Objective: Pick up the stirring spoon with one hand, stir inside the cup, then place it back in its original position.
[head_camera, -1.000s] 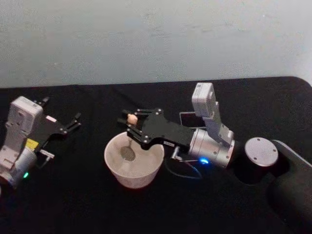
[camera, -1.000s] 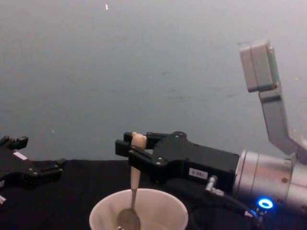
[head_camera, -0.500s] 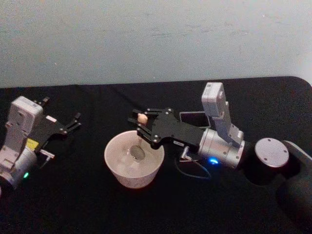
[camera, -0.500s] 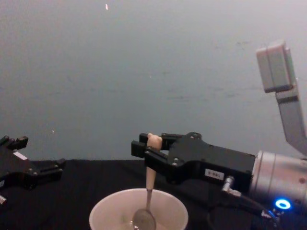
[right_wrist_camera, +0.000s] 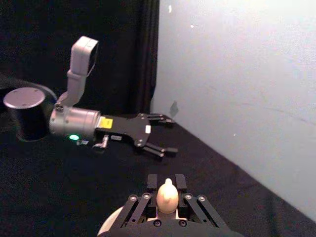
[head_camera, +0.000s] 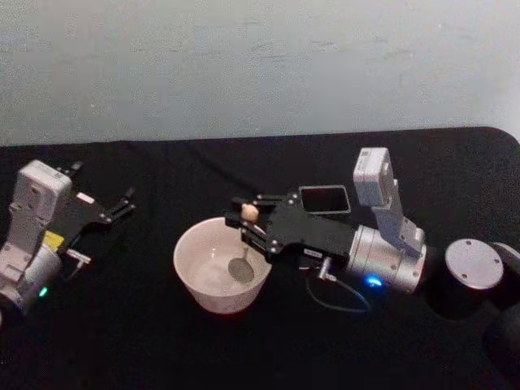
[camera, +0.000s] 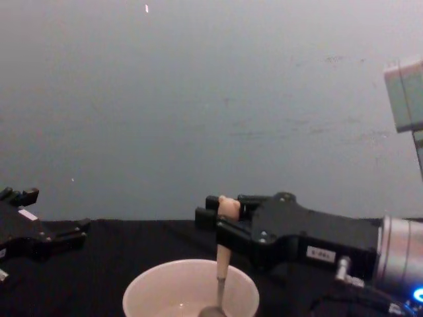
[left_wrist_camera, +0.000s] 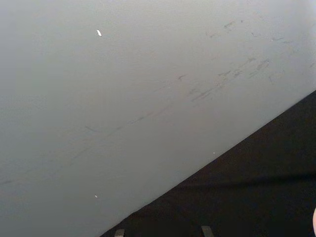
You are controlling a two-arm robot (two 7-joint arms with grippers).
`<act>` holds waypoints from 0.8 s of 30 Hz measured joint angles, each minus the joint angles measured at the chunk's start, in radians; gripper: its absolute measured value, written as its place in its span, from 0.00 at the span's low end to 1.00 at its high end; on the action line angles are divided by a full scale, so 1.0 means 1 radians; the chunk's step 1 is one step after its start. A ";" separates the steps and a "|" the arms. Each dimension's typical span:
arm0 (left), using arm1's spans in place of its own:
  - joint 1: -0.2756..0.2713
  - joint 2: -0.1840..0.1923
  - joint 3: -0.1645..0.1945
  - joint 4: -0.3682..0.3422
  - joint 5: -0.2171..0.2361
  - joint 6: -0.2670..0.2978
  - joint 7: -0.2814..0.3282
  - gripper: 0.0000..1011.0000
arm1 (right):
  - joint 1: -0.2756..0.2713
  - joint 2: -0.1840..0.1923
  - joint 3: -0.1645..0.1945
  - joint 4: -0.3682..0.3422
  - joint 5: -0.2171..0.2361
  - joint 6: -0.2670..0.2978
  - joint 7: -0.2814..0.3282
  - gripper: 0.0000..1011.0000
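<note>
The black table (head_camera: 162, 349) carries everything. The right gripper (head_camera: 246, 214) reaches in from 3 o'clock, level and above the rim, its fingers pinching the spoon (head_camera: 244, 244) just under the knob. I judge that this high hold lets the bowl reach the bottom while the fingers clear the wall. The left gripper (right_wrist_camera: 165, 134) is parked at 9 o'clock of the cup (head_camera: 215, 301), well apart, fingers spread and holding nothing, probably to leave the work free. The cup sits mid-table. The box (head_camera: 325, 200) stands near it at 2 o'clock, just behind the right gripper, so the way back should be short. The spoon hangs nearly upright, its bowl low inside the cup towards 3 o'clock: stirring looks under way. A white label (camera: 319, 253) on the right gripper and a yellow label (right_wrist_camera: 105, 123) on the left gripper bear marks too small to read
</note>
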 joint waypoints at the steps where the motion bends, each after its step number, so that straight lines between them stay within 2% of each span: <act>1: 0.000 0.000 0.000 0.000 0.000 0.000 0.000 0.99 | -0.003 0.003 -0.001 -0.004 0.001 0.003 0.002 0.21; 7: 0.000 0.000 0.000 0.000 0.000 0.000 0.000 0.99 | -0.022 0.018 -0.009 -0.037 0.017 0.020 0.010 0.21; 13: 0.000 0.000 0.000 0.000 0.000 0.000 0.000 0.99 | -0.023 0.008 -0.017 -0.049 0.039 0.022 0.018 0.21; 24: 0.000 0.000 0.000 0.000 0.000 0.000 0.000 0.99 | 0.025 -0.048 -0.046 0.033 0.028 0.000 0.021 0.21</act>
